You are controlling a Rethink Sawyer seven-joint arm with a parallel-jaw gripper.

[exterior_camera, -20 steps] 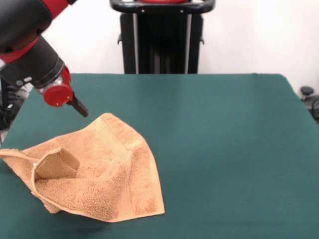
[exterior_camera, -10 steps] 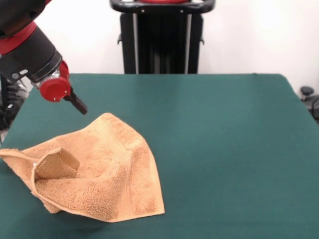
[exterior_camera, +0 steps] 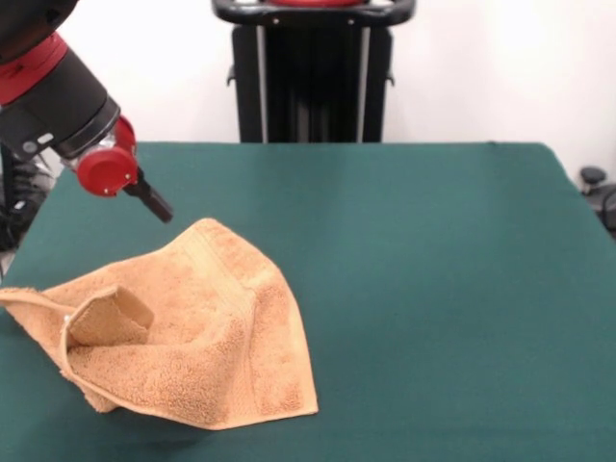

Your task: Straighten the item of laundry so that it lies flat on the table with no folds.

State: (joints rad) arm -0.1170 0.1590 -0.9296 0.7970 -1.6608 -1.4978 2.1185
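The item of laundry (exterior_camera: 192, 327), an orange-tan terry towel, lies crumpled at the near left of the green table (exterior_camera: 433, 289). One corner peaks up toward the back. A flap is folded over on its left side, and a woven band runs down its right part. My gripper (exterior_camera: 159, 207) hangs on the red and black arm just above and left of the towel's raised back corner, not touching it. Nothing is held in it, and its state is not visible from this angle.
The towel's left tip reaches the table's left edge. A black pedestal (exterior_camera: 313, 77) stands behind the table's far edge. Dark equipment (exterior_camera: 19, 202) sits off the left side, and a black object (exterior_camera: 597, 188) off the right.
The arm's wrist has lifted a little and turned, while the gripper's tip stays almost where it was above the towel's back corner. The towel has not moved.
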